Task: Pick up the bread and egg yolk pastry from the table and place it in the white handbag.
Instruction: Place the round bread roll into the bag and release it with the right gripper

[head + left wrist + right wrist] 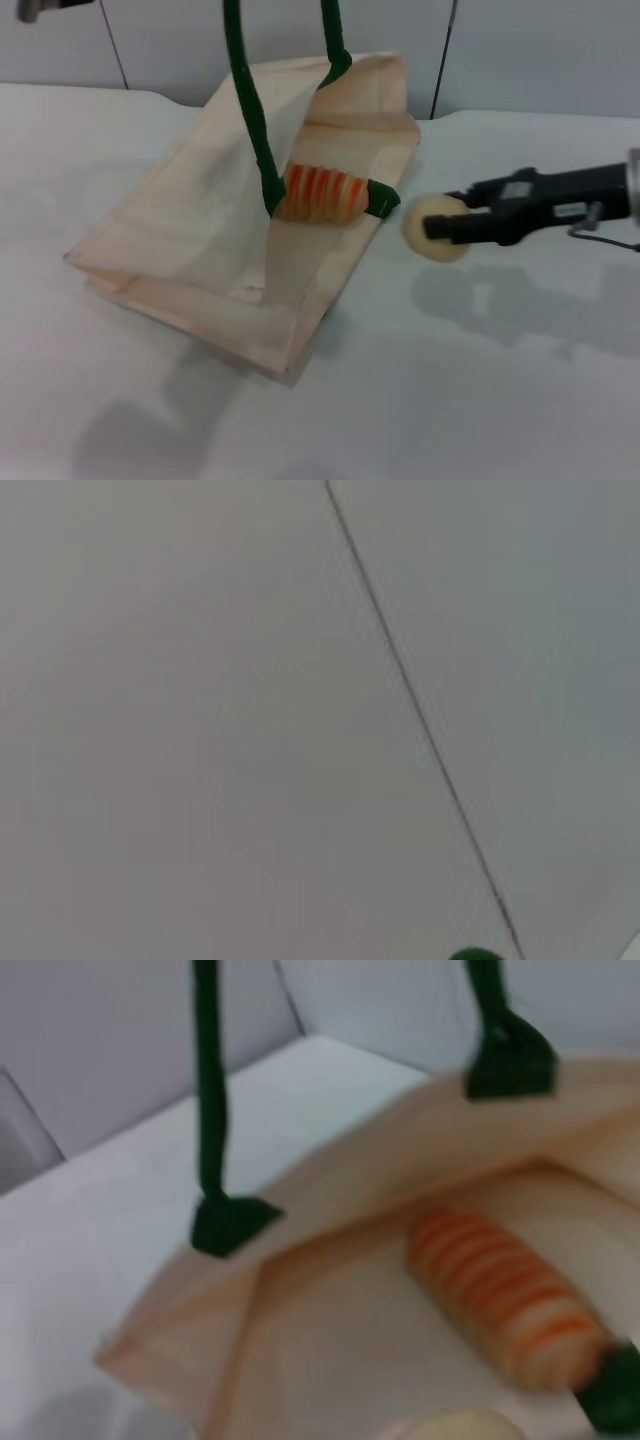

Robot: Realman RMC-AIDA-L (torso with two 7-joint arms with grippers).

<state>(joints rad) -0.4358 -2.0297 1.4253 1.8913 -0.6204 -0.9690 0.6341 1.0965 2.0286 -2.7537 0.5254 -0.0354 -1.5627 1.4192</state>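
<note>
The white handbag (200, 230) lies tilted on the table with its mouth open toward the right, and its two green handles (250, 110) are pulled up out of the top of the head view. Inside the mouth rests the orange-striped bread (320, 195), also seen as the bread (505, 1305) in the right wrist view. Just right of the bag's opening, my right gripper (432, 228) is shut on the egg yolk pastry (437, 207), held above the table. The pastry's pale top (455, 1428) shows in the right wrist view. My left gripper is out of view.
The white table (480, 400) stretches in front and to the right of the bag. A pale panelled wall (540, 50) stands behind. The left wrist view shows only wall and a bit of green handle (470, 954).
</note>
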